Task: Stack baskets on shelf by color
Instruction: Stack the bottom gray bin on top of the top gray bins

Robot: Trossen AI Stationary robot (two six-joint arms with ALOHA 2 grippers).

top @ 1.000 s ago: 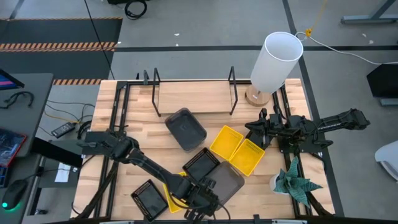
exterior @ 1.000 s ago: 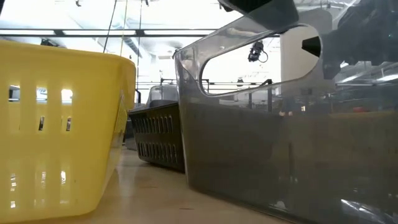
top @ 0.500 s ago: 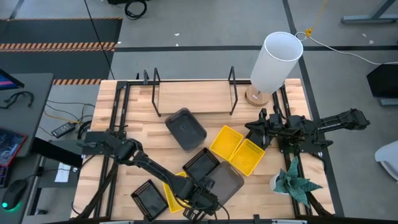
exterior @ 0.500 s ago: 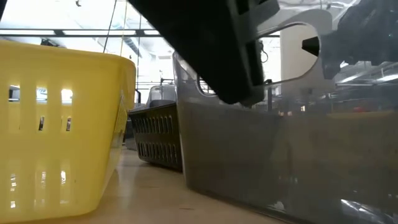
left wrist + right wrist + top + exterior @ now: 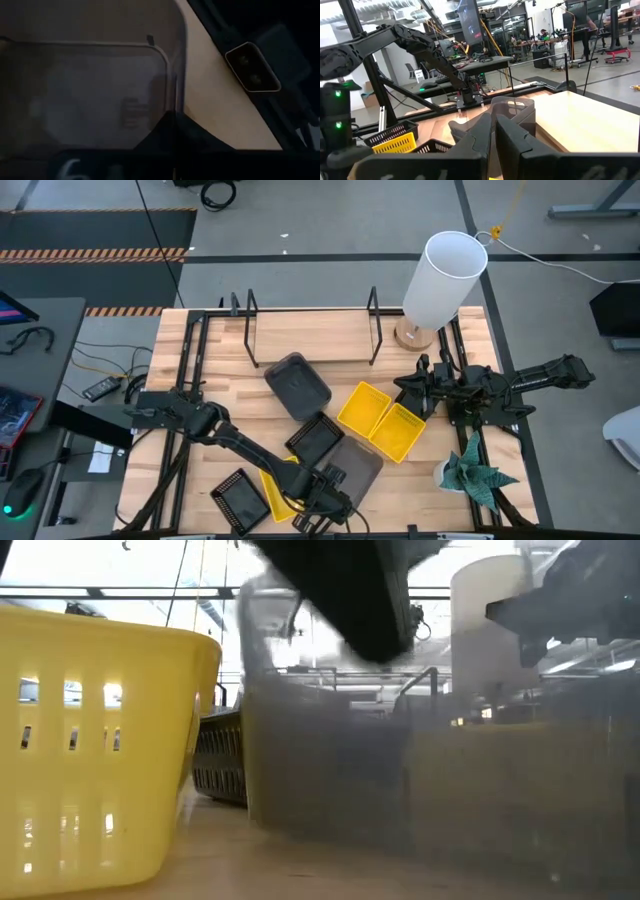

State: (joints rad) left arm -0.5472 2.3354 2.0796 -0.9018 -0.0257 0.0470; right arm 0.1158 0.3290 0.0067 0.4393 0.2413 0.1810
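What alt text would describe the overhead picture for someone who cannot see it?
Left pincer is low over a grey basket near the table's front edge. Yellow baskets, black baskets and another grey basket lie scattered before an empty shelf.

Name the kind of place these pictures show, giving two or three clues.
Probably a robotics lab or workshop: two dark robot arms on a butcher-block wooden table, black-and-yellow hazard tape on the grey floor, and rows of workbenches behind.

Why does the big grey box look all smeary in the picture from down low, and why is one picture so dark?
In the low view the grey basket is smeared, while the yellow basket looks sharp. The left wrist view is dark, filled by that grey basket right against the camera.
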